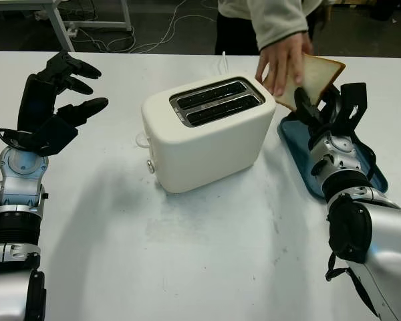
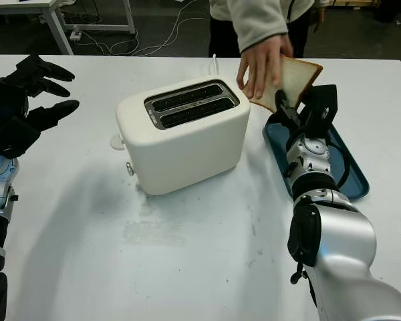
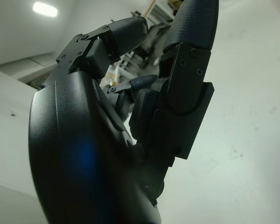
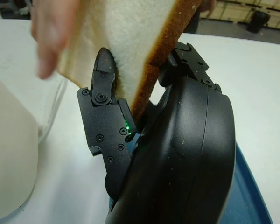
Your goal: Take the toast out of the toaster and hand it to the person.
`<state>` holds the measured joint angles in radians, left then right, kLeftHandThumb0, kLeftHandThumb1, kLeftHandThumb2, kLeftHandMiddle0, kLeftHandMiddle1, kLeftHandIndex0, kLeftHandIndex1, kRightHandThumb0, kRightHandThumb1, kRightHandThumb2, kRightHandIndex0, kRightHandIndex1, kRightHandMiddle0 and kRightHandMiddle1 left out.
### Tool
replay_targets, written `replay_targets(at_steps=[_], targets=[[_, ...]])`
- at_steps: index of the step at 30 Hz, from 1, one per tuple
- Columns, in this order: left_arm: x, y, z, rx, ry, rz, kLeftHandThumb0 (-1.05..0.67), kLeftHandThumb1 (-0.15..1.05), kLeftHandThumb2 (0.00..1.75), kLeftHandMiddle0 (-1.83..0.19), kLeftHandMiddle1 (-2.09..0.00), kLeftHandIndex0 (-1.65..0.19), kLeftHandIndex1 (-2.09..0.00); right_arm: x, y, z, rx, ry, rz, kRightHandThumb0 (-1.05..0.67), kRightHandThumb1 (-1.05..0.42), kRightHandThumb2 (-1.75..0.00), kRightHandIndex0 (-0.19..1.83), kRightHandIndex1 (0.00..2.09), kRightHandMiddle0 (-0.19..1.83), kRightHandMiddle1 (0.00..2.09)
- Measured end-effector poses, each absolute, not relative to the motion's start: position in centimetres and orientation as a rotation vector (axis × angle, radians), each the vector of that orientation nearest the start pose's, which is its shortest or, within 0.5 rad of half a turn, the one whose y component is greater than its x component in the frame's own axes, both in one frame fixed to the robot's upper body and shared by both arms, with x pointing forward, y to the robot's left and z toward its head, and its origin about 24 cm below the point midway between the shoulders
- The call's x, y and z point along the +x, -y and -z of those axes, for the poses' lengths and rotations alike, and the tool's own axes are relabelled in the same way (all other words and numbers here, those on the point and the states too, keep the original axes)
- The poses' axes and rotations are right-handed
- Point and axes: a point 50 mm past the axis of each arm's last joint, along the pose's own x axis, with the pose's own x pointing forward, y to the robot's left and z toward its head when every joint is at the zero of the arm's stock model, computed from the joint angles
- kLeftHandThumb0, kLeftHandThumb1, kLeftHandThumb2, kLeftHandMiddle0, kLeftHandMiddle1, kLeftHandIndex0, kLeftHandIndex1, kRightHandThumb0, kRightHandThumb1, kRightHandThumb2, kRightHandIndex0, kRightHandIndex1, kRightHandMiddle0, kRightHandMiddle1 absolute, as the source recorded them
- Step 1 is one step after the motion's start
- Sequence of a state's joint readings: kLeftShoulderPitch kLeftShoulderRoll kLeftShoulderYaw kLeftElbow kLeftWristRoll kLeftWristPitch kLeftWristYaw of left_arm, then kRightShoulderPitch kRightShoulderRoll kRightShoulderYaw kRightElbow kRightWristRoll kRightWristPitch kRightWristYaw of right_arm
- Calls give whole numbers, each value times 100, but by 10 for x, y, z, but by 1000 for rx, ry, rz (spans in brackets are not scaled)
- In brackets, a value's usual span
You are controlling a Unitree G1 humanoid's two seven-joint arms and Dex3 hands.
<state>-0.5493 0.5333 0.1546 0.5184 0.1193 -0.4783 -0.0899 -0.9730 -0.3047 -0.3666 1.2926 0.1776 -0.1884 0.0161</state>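
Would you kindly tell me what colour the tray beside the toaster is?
The tray is blue, seen best in the right eye view, lying under the right hand.

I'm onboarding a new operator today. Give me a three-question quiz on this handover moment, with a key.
1. True or false: both slots of the cream-white two-slot toaster are empty.
2. Which holds the slice of browned-crust white toast? A) the right hand alone B) the right hand and the person's hand C) the left hand
3. Fill in: the right hand is above the ____ tray.

Key: 1 true. 2 B; the left hand is open, raised at the table's left side. 3 blue.
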Motion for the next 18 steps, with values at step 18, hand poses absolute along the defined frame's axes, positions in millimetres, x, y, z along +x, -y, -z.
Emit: replay_targets(at_steps=[18], targets=[[332, -261, -173, 610, 510, -44, -91, 92, 15, -40, -132, -35, -119, 395, 230, -100, 113, -86, 241, -28, -92, -38, 94, 175, 62, 175]])
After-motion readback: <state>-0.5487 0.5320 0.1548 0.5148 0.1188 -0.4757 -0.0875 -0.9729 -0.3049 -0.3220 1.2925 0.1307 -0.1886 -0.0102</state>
